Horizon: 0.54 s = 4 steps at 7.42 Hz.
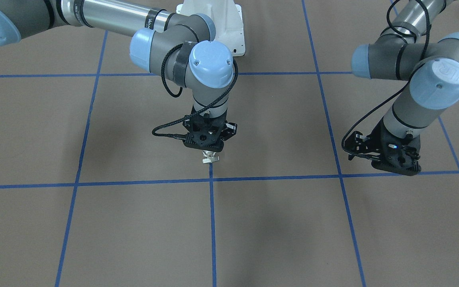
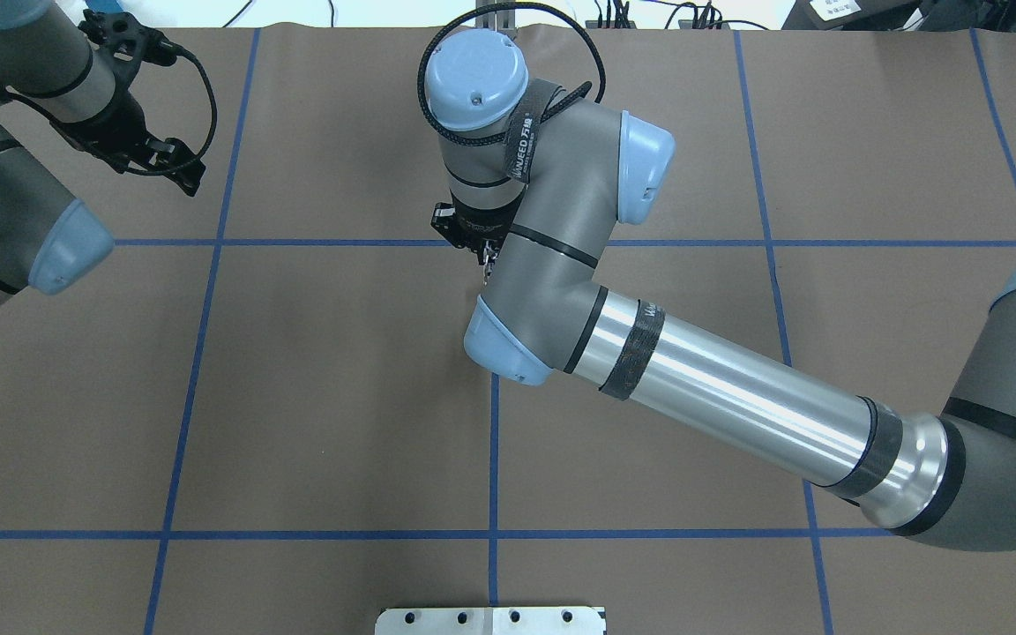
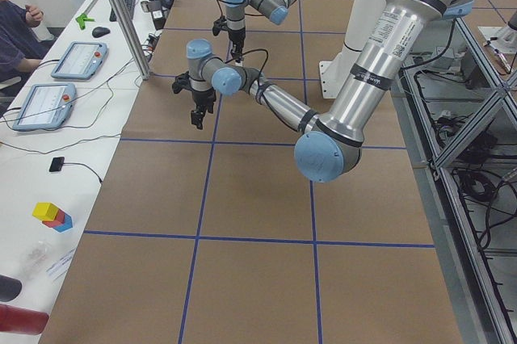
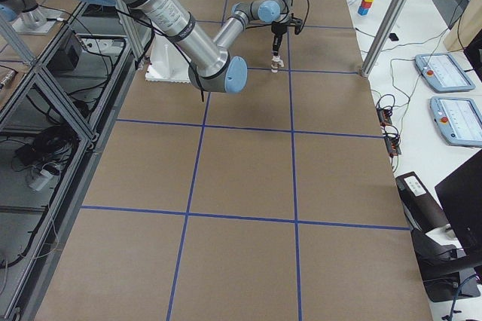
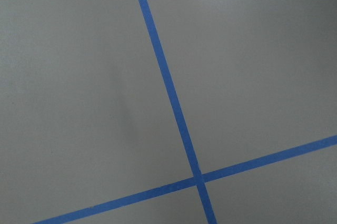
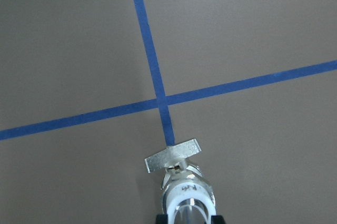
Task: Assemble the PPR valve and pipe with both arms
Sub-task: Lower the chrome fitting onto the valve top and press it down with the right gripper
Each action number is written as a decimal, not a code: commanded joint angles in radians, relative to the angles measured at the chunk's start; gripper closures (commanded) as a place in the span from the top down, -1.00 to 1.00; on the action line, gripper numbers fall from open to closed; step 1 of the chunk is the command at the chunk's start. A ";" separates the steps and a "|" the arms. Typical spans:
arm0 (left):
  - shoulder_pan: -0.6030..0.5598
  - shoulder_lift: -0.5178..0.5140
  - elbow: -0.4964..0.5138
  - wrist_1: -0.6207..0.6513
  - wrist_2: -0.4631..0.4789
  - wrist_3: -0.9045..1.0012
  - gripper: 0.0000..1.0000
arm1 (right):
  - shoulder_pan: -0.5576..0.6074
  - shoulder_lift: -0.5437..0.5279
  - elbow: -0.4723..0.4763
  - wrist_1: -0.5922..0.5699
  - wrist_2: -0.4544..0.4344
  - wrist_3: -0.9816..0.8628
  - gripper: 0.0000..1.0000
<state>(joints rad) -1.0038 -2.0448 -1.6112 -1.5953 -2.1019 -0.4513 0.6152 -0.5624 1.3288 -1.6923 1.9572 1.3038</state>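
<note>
My right gripper points down over the table's middle and is shut on the PPR valve. In the right wrist view the valve hangs lever-first: flat pale lever lowest, metal middle, white collar between the black fingertips. A grey tube piece sits inside the collar; it looks like the pipe, but I cannot be sure. The valve is just above a blue tape line. My left gripper hangs low near the table's left end, far from the valve, with nothing seen in it. Its jaws are not clear. The left wrist view shows only table.
Brown table paper with a blue tape grid. The white base pedestal stands at the robot's side. An aluminium post and the operators' desk with tablets lie beyond the far table edge.
</note>
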 commanded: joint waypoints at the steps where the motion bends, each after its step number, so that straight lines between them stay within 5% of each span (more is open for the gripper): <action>1: 0.001 0.000 -0.001 0.000 0.000 -0.001 0.99 | 0.001 -0.008 -0.003 0.023 0.000 0.000 -1.00; 4: 0.001 0.000 -0.001 0.000 0.000 -0.001 1.00 | 0.001 -0.010 -0.011 0.048 0.000 0.002 -1.00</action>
<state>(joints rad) -1.0033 -2.0448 -1.6122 -1.5953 -2.1016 -0.4525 0.6165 -0.5714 1.3195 -1.6501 1.9574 1.3052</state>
